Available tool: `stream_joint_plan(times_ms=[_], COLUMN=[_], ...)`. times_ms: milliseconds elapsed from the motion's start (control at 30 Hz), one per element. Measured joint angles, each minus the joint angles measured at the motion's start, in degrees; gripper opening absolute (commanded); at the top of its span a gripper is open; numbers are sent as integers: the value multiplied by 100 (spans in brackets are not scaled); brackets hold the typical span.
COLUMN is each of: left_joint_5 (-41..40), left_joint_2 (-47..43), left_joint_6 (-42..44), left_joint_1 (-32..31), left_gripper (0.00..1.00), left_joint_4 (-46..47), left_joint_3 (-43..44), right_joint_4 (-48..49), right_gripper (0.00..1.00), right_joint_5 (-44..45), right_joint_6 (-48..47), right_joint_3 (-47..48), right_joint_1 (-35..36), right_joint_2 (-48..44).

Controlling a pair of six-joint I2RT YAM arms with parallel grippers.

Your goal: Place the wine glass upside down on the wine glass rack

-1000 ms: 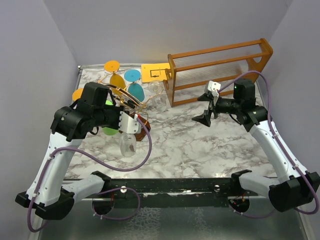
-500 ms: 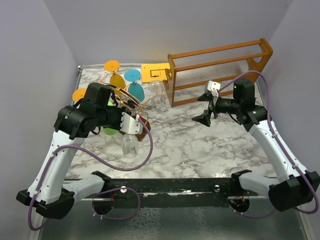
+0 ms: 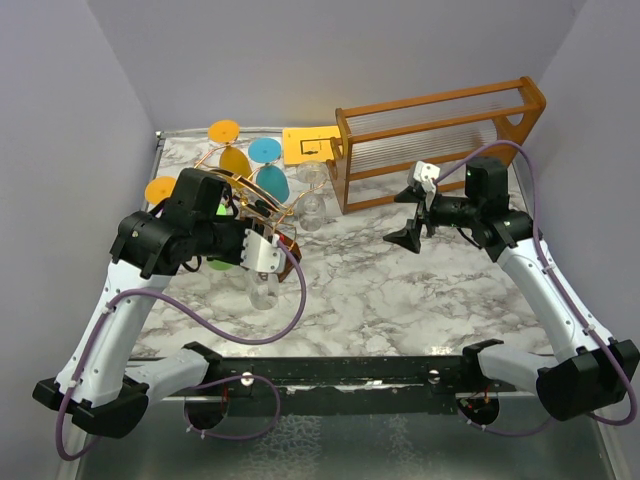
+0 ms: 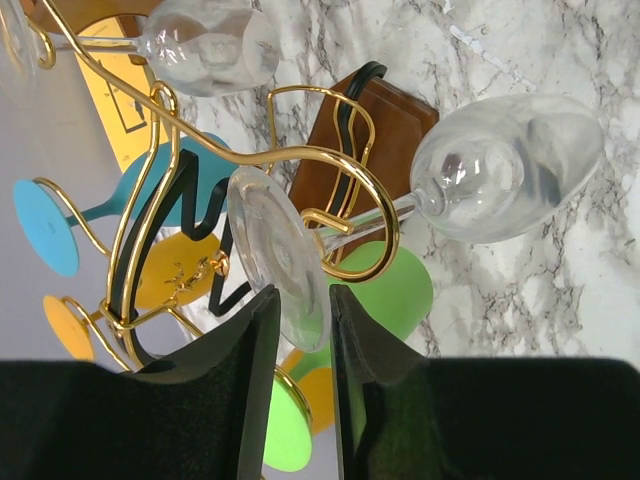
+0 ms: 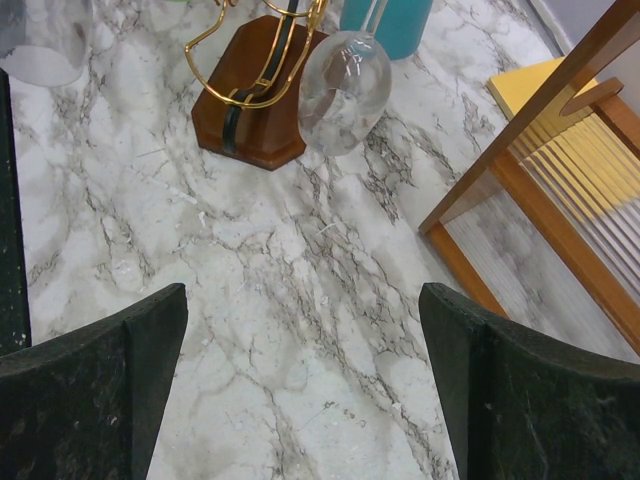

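- The clear stemmed wine glass (image 4: 510, 165) hangs on the wine glass rack (image 5: 265, 125), a small stand of curly gold wire arms with a black curved piece on a dark brown wooden base.
- In the left wrist view its stem runs through a gold wire loop at centre frame. The round foot (image 4: 275, 250) is on the near side of the loop and the bowl is out at the upper right, over the white marble surface (image 3: 400, 290).
- From above, the bowl hangs at the front of the rack in the lower left of the frame, just below the left arm's tip.
- The left gripper (image 4: 303, 292) has its jaws only narrowly apart, with the lower edge of the foot sitting in the gap. I cannot tell whether the fingers press on it.
- The right gripper (image 5: 300, 300) hovers over bare marble right of centre in the top view. Its jaws are spread wide with nothing between them.
- A second clear glass (image 5: 345, 90) hangs bowl-down from the rack, just beside the base.
- A green glass (image 4: 390, 295) hangs close behind the loop.
- A large orange-brown wooden frame with clear rods (image 3: 343, 165) stands in the upper right, close beside the rack.
- A yellow card (image 3: 305, 145) lies just left of that frame.
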Motion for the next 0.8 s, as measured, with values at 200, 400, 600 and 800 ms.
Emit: stream_joint_plan(times_ms=[200,400,600,800], left_joint_5=[2,4,15,146], left_joint_2=[0,0,0,-17], left_joint_6=[7,26,42,42], left_joint_1=[0,0,-11,-13], left_gripper=[37,42,47,58], left_joint_4=[-116,-184,-225,-273], left_joint_3=[0,0,0,0], right_joint_4=[0,0,-7,-9], right_gripper=[98,98,99,99], right_joint_5=[0,0,52,306], right_joint_6=[0,0,-26,-79], right_joint_3=[0,0,0,9], right_joint_1=[0,0,0,0], right_joint_2=[4,7,4,-28])
